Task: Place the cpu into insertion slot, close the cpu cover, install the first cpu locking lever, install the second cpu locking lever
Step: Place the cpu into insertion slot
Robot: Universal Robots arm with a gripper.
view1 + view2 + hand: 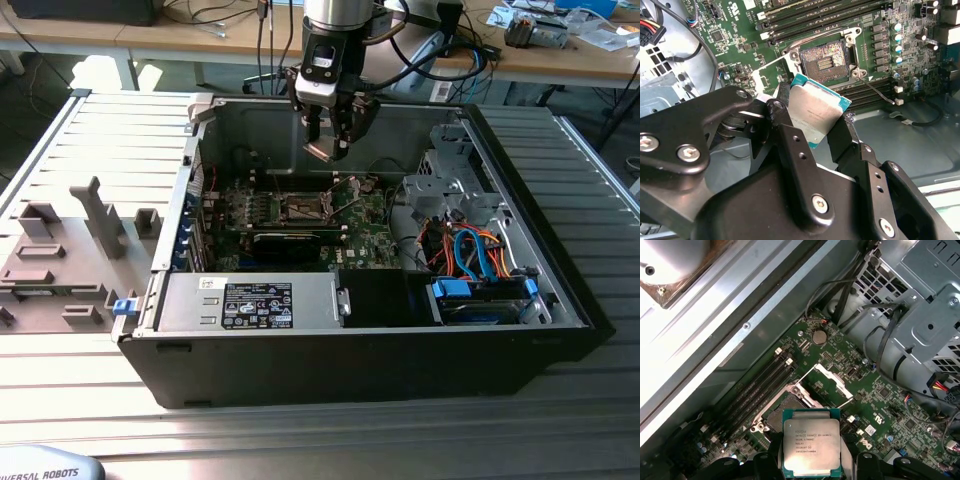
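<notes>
My gripper (325, 147) hangs inside the open computer case, shut on the cpu (323, 151), a small flat square chip. In both wrist views the black fingers (790, 135) clamp two opposite edges of the cpu (816, 107) (811, 442), its silver-grey top facing the cameras. The insertion slot (822, 59) (782, 412) (304, 208) lies on the green motherboard below the chip, with clear space between them. The cpu cover (831, 381) (765, 76), a thin silvery frame, stands swung up at one edge of the slot. A thin locking lever (879, 91) juts out beside the slot.
The case's walls (255, 125) ring the motherboard. A labelled power supply (255, 300) sits along the near side and a drive cage with blue and orange cables (478, 262) on the exterior view's right. Memory slots (762, 382) flank the socket. Grey fixtures (95, 215) stand outside the case.
</notes>
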